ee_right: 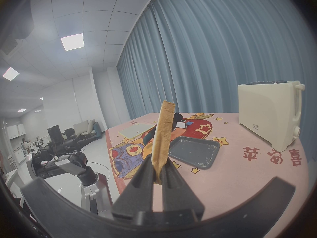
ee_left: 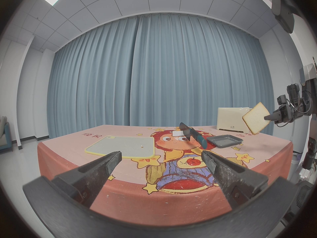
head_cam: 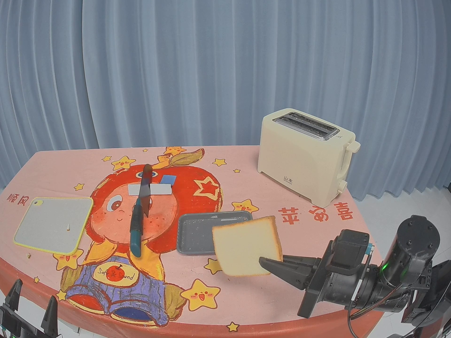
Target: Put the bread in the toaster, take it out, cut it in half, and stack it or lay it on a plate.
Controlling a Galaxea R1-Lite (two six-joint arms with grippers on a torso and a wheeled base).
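The bread (head_cam: 246, 246) is a single pale slice with a brown crust, held in the air over the near right part of the counter (head_cam: 263, 301), just in front of the tray (head_cam: 197, 233). It stands on edge, slightly tilted. The right pincer (head_cam: 268, 262) is clamped on its lower corner, one finger on each face, as the right wrist view shows (ee_right: 158, 169). The slice looks light and soft. It would likely dent or tear under a hard squeeze and shed crumbs, yet it holds flat here without sagging, so a gentle grip seems enough. The crust is probably the firmest place to hold. A grip at one corner or edge also leaves most of the slice free to go down into a slot (head_cam: 306, 125) of the toaster (head_cam: 305, 153), which stands at the far right of the counter, well apart from the bread. The slots look narrow, so the slice would need to go in upright and in line with them. A knife (head_cam: 141, 207) lies on the middle of the counter beside the tray, and a board (head_cam: 54, 224) lies at the left. The left pincer (head_cam: 35, 291) hangs low off the near left edge of the counter, its jaws wide apart and holding nothing.
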